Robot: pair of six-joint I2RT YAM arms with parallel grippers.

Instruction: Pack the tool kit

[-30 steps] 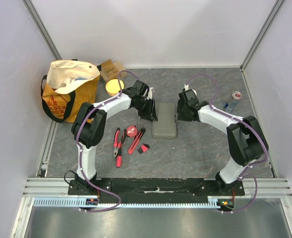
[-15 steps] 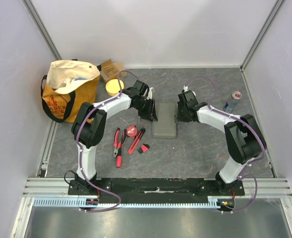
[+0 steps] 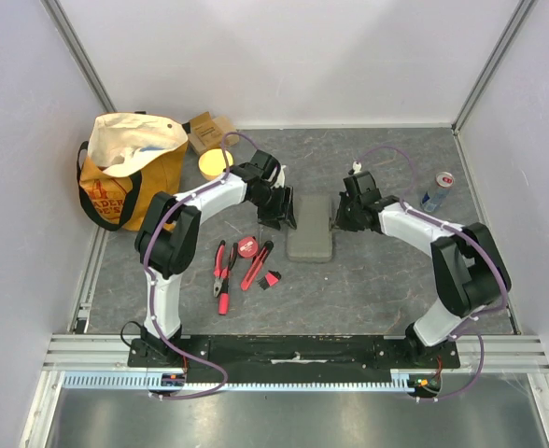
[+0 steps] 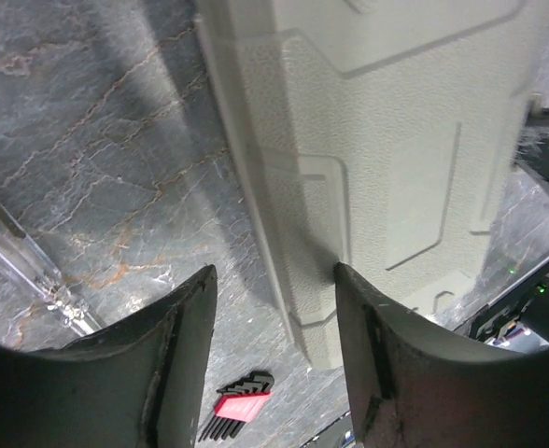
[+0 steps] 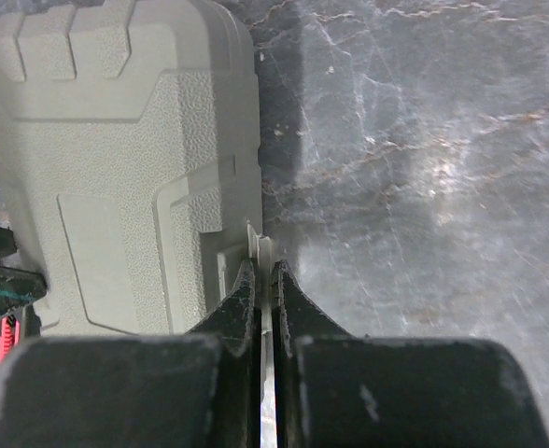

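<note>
- Two grippers meet at the closed grey-green case (image 3: 309,227) in the top view. The left gripper (image 3: 282,213) is at its left long edge and the right gripper (image 3: 335,217) at its right edge. Red-and-black hand tools (image 3: 237,266) lie loose on the table (image 3: 377,280) left of the case; none is packed.
- Left wrist view: the fingers (image 4: 176,345) are spread wide and straddle the case's left rim without clamping it. A hex key set (image 4: 237,415) lies just past the case's corner.
- Right wrist view: the jaws are pressed together, pinching a thin pale latch tab (image 5: 260,245) on the case's right edge.
- Risk, as I judge it: the tab is small and the hold shallow, so a pull may slip off it. With the left fingers not gripping, the light case may slide or tip up whole instead of its lid opening. It could then be pushed onto the loose tools.
</note>
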